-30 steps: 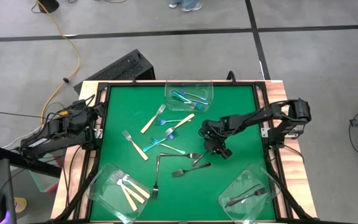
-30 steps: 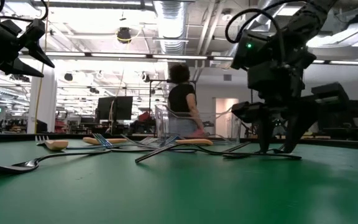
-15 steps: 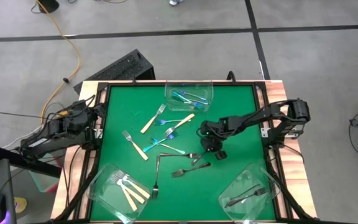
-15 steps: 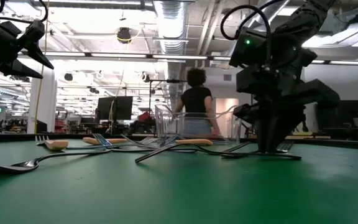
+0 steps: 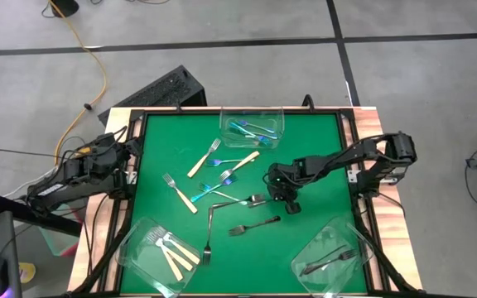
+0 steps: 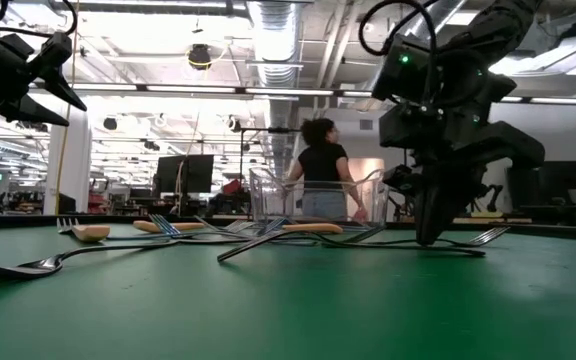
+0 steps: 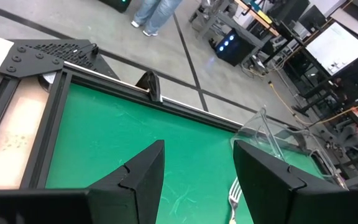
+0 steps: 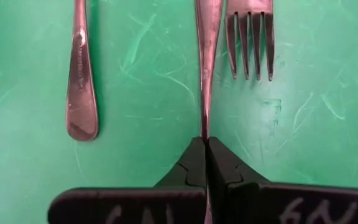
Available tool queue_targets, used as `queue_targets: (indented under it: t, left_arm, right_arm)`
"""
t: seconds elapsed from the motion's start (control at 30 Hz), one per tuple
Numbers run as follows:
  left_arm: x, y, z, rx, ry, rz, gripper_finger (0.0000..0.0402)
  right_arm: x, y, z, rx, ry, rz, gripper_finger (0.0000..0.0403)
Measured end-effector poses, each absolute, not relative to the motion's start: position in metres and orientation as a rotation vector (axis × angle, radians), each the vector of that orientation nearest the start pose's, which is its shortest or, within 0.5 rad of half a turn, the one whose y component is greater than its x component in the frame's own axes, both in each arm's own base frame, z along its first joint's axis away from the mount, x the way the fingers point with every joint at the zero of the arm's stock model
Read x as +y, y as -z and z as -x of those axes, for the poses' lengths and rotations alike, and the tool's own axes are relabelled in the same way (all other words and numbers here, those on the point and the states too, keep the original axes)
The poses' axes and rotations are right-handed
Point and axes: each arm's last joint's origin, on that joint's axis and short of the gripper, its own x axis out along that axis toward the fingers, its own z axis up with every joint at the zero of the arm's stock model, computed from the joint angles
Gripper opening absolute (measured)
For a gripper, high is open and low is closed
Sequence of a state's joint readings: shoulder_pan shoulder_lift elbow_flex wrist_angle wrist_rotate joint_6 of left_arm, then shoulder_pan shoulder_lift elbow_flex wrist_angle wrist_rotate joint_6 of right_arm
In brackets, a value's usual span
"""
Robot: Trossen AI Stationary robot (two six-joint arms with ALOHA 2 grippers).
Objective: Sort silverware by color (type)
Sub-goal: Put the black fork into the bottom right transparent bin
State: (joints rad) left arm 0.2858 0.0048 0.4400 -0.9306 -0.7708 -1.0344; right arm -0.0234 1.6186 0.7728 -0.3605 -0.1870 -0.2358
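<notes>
On the green mat [image 5: 313, 149], right of the middle, lies a dark grey fork [image 8: 207, 56], and my right gripper [image 5: 282, 201] is shut on it. Two more dark forks [image 5: 253, 225] [image 5: 209, 232] lie nearer the front. Cream-handled forks [image 5: 204, 157] and blue-handled forks [image 5: 222, 196] are scattered left of the middle. Far off at the table's left edge, my left gripper [image 7: 194, 180] hangs open above the mat and touches nothing. My right gripper pinches the slim part of the dark fork's handle [image 8: 205, 127] between its two fingertips [image 8: 194, 158]. The fingers come from above and point down at the mat. The fork stays low at the mat [image 6: 388, 243]; whether it is clear of it I cannot tell.
Three clear tubs stand on the mat: one at the far edge with blue forks [image 5: 252, 126], one at the near left with cream forks [image 5: 160, 252], one at the near right with dark forks [image 5: 334, 258]. A second fork's tines [image 8: 249, 34] lie beside the held handle. A person stands in the room behind.
My right gripper's fingers, spread wide over the dark fork a second ago, have shut on its handle. The gripper has shifted a little toward the table's left, and the fork has turned slightly on the mat. The person behind has walked to the right.
</notes>
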Motion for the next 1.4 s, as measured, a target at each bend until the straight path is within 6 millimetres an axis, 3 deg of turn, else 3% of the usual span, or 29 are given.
queue_targets:
  t: [0.4, 1.13, 1.4]
  left_arm:
    - [0.028, -0.220, -0.024, -0.076, -1.182, 0.791, 0.0176]
    - [0.028, -0.220, -0.024, -0.063, -1.158, 0.806, 0.0176]
    - [0.028, -0.220, -0.024, -0.065, -1.160, 0.805, 0.0176]
  right_arm:
    - [0.003, -0.165, -0.256, 1.156, -0.221, 0.047, 0.0006]
    - [0.002, -0.252, -0.217, 0.778, -0.045, -0.217, 0.0006]
    - [0.014, -0.272, -0.199, 0.677, -0.111, -0.210, 0.0006]
